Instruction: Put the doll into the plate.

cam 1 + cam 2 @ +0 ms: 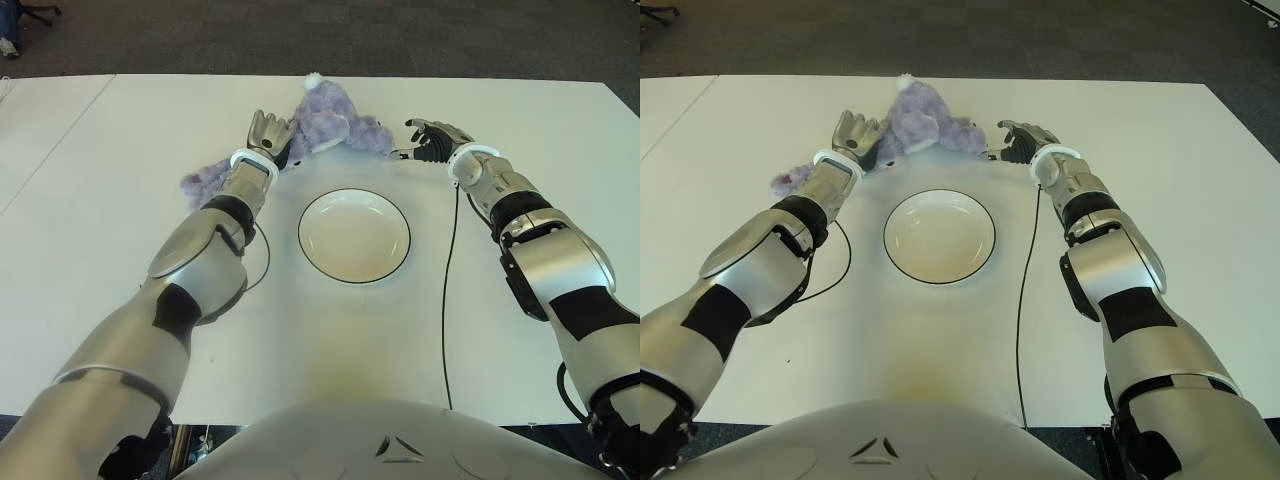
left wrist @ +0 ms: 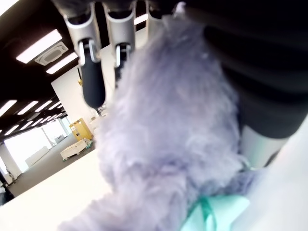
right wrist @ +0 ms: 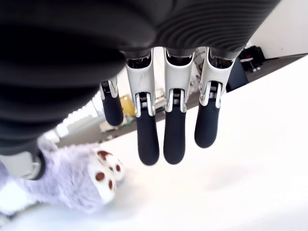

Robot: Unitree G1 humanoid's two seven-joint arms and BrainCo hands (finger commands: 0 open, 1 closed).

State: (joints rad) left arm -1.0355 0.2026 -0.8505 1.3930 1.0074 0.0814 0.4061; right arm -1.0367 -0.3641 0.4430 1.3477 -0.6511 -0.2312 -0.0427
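Note:
A fluffy purple doll (image 1: 335, 122) lies on the white table (image 1: 110, 250) beyond the white, dark-rimmed plate (image 1: 304, 238). One purple limb (image 1: 200, 181) sticks out to the left under my left forearm. My left hand (image 1: 268, 131) is pressed against the doll's left side; in its wrist view the fur (image 2: 168, 144) fills the palm while the fingers (image 2: 91, 82) are bent, partly curled round it. My right hand (image 1: 430, 138) hovers open just right of the doll, its fingers (image 3: 174, 139) extended beside a paw with red pads (image 3: 103, 175). The plate holds nothing.
A black cable (image 1: 446, 290) runs along the table from my right wrist towards the near edge, right of the plate. The table's far edge (image 1: 500, 83) lies just behind the doll, with dark carpet beyond. A seam (image 1: 55, 145) separates a second table on the left.

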